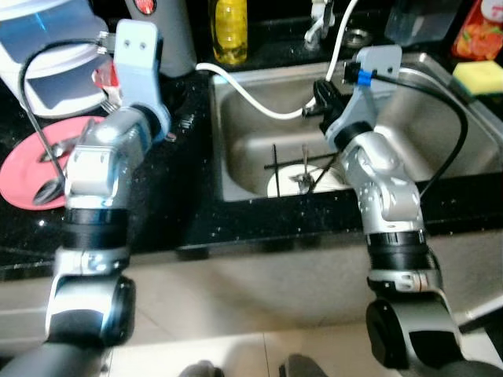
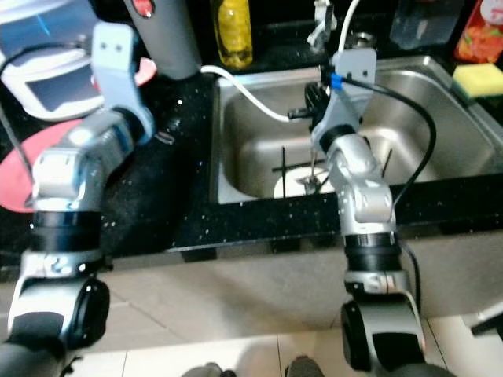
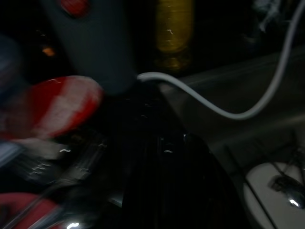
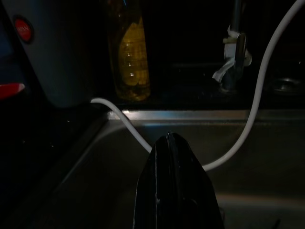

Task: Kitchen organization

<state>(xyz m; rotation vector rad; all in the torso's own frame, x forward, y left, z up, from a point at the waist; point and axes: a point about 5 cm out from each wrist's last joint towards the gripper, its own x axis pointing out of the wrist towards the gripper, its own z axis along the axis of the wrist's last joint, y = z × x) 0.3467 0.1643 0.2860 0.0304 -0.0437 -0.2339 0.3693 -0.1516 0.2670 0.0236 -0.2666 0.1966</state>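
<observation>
1. Desk (image 1: 181,220): black speckled stone, running left to right, with a steel sink (image 1: 424,133) set into its right half. The robot stands at the near edge with both arms raised over it.
2. White and blue plastic storage unit, far left on the desk; a grey jug (image 2: 169,35) with a red button stands to its right. Risk: the left arm is close beside both, and a swing to the left or further away could knock them.
3. Pink plate (image 1: 27,169), left on the desk, with metal utensils lying on it. It looks like one of the things to be tidied, and nothing has hold of it.
4. White hose (image 1: 251,98) drapes from the desk across the far left part of the sink. Risk: the right arm could snag it when reaching down.
5. White plate (image 1: 287,182) on the sink floor, near side, under loose dark sticks, with a spoon (image 1: 305,177) lying on it. Risk: a blind reach could clatter the sticks or chip the plate.
6. Yellow bottle (image 1: 229,31), far, behind the sink; yellow sponge (image 1: 478,76), far right on the rim.
7. Right gripper (image 4: 177,143) hovers over the sink, fingers pressed together, holding nothing.
8. Left gripper (image 3: 164,150) is over the desk near the sink's left rim. View dark and blurred; cannot tell how its fingers stand.
</observation>
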